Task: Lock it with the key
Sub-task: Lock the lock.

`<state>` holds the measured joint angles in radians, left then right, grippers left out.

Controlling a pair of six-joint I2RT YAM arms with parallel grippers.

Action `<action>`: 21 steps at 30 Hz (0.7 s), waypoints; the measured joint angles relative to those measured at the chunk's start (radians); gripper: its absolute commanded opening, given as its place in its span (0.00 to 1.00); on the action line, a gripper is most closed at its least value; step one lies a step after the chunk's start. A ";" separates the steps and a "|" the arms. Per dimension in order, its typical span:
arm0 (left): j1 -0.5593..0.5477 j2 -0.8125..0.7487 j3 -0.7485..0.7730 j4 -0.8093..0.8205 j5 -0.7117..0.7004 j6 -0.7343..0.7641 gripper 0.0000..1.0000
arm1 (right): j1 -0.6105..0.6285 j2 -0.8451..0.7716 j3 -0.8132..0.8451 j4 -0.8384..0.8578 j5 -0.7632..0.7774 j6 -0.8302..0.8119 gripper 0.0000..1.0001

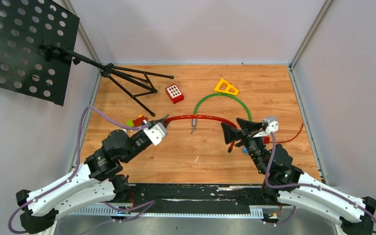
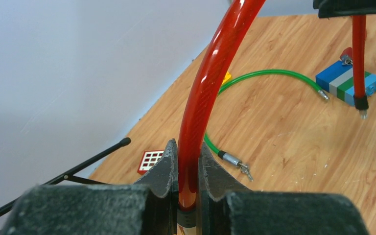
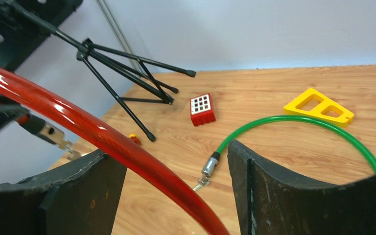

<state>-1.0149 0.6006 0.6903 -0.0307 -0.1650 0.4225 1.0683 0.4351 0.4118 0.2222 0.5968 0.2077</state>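
Note:
A red cable lock (image 1: 200, 117) arcs above the table between my two grippers. My left gripper (image 1: 162, 121) is shut on one end of it; in the left wrist view the jaws (image 2: 188, 169) pinch the red cable (image 2: 215, 68) just above its black collar. My right gripper (image 1: 238, 128) is open, and the red cable (image 3: 142, 166) runs between its fingers (image 3: 284, 196). The cable's other end (image 2: 360, 103) hangs below the right gripper. A green cable lock (image 1: 220, 95) lies on the table with small keys (image 3: 203, 183) at its metal end (image 2: 232, 160).
A yellow triangle piece (image 1: 226, 87) and a red gridded block (image 1: 174, 93) lie at the back. A black music stand (image 1: 27, 49) with tripod legs (image 1: 132, 81) stands at the back left. A blue, grey and green brick (image 2: 347, 81) sits near the right gripper.

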 measured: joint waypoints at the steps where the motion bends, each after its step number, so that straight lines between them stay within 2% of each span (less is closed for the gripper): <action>1: 0.000 0.005 0.006 -0.005 -0.006 0.000 0.00 | 0.000 -0.001 -0.008 -0.002 -0.002 -0.013 0.74; 10: 0.000 0.075 0.100 -0.043 -0.120 -0.026 0.00 | 0.000 0.020 -0.015 -0.077 0.012 -0.039 0.73; 21: 0.000 0.108 0.148 -0.057 -0.191 -0.093 0.00 | 0.000 0.222 -0.047 -0.055 0.099 -0.034 0.69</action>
<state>-1.0149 0.7082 0.8387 -0.0879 -0.3561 0.3294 1.0679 0.6567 0.3645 0.1673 0.6960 0.1741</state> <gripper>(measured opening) 0.142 0.700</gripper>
